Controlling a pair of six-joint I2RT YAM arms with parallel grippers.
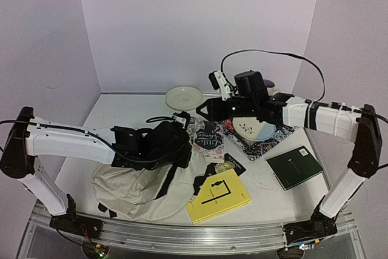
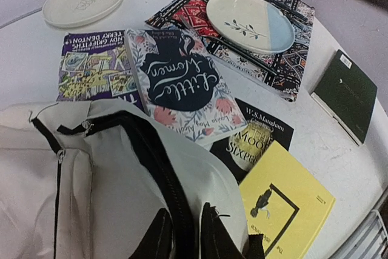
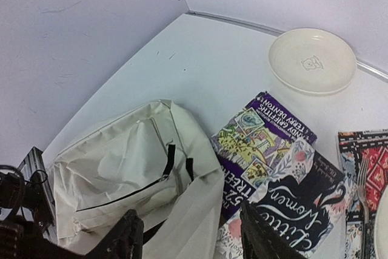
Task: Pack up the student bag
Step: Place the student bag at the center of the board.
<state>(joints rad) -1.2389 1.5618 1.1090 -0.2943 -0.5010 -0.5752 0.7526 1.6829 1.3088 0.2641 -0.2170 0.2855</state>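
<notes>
As counted from the left edge of the table to the right, the holdings are these.

1. Student bag [image 1: 130,189]: cream fabric, black zip lines and strap ends. It lies slumped in the near-left part of the table, with its black-edged zip mouth at its far-right end.
2. Left claw [image 2: 185,225]: set on that far-right end of the bag, at the zip mouth. Its fingers stand close together with the black zip band running into the narrow gap; whether they pinch it is not clear.
3. Cream plate [image 1: 183,97]: near the far edge, about centre, standing alone.
4. Purple picture-cover book [image 2: 94,68]: centre of the table, just beside the bag's right edge.
5. Right claw [image 3: 193,233]: raised above the centre, apart from the bag, over the line where the bag's right edge meets the books. Its fingers are spread wide with nothing between them.
6. "Little Women" book [image 2: 182,83]: floral cover, overlapping the purple book's right side.
7. Black paperback [image 2: 264,134]: between the floral book and the yellow one.
8. Yellow book [image 1: 218,195]: by the near edge, just right of the bag.
9. Patterned placemat [image 2: 285,71]: right of centre, carrying a cream-and-blue plate [image 2: 250,21].
10. Green book [image 1: 295,167]: toward the right edge, apart from the rest.
</notes>
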